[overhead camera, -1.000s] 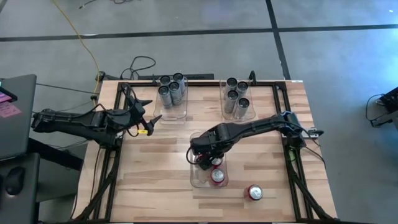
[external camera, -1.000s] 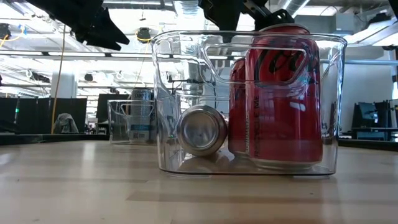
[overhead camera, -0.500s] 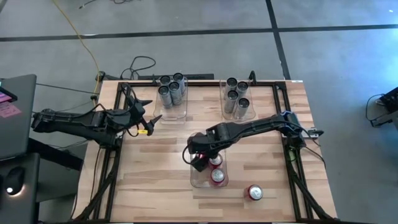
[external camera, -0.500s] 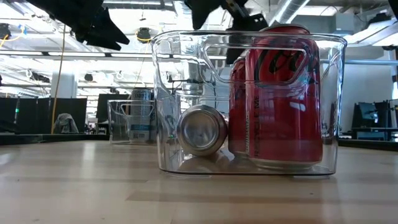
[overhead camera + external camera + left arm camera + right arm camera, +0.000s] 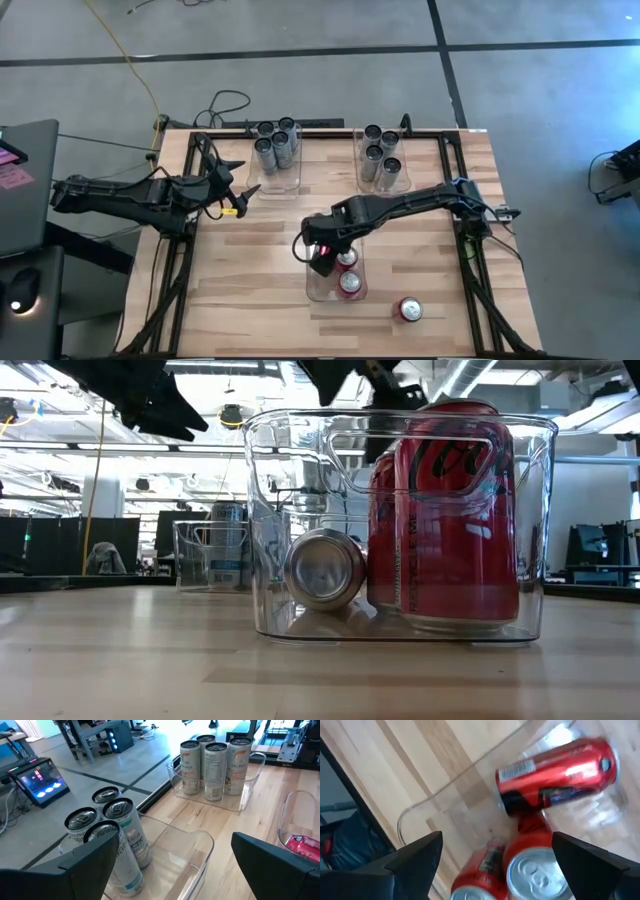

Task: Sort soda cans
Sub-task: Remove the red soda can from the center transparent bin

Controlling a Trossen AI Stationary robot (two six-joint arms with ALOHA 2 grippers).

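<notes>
High view showed the light wooden table [image 5: 250, 300] with three clear rectangular plastic bins on it. Toward twelve o'clock, on the left, one clear bin [image 5: 274, 180] held four silver-grey soda cans [image 5: 275, 146] standing upright in a cluster; a second clear bin [image 5: 384, 178], a little toward one o'clock, held another four silver-grey cans [image 5: 380, 150], also upright. Nearer six o'clock stood the third clear bin [image 5: 338, 285], with red soda cans inside it. Two of them stood upright, silver tops [image 5: 350, 283] showing, and a third red can [image 5: 555, 777] lay tipped on its side on the bin floor, its silver end [image 5: 323, 568] facing the low camera. A fourth red can [image 5: 409, 309] stood alone on the bare wood at about four o'clock from that bin, just beside it but apart.

Over the far left corner of the red-can bin hung the right gripper [image 5: 318, 256], its dark fingers [image 5: 415, 860] spread wide with nothing between them, the toppled can lying below. The left gripper [image 5: 237, 188] waited out at nine o'clock, at the left side of the first bin of silver-grey cans, its fingers [image 5: 87, 865] likewise spread and empty.
</notes>
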